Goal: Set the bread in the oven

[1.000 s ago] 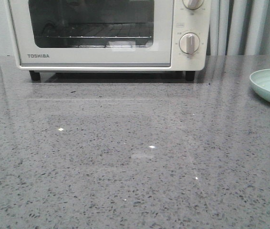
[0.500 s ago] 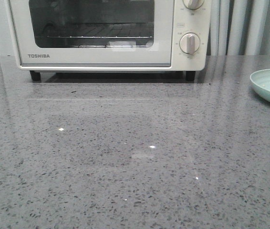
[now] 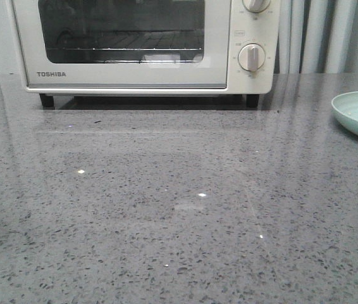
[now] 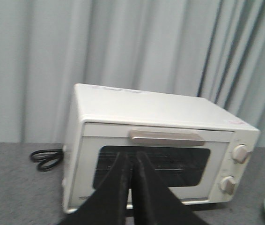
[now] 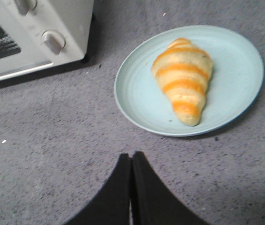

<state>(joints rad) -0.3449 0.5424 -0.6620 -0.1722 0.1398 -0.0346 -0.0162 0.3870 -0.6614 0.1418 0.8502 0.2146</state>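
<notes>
Cream oven [image 3: 144, 44] door shut, bread [image 5: 183, 79] on its plate [image 5: 137, 93], both hands [image 4: 131, 157] [image 5: 130, 159] pinched closed, empty: nothing done yet.

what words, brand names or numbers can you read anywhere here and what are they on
"TOSHIBA": on the lower left of the oven door frame, front view.
Small label above the lower knob: too small to read.
Marks around both knobs: too small to read.
Faint print on the oven's top in the left wrist view: blurred, unreadable.
The plate, bread and table carry no text.
</notes>
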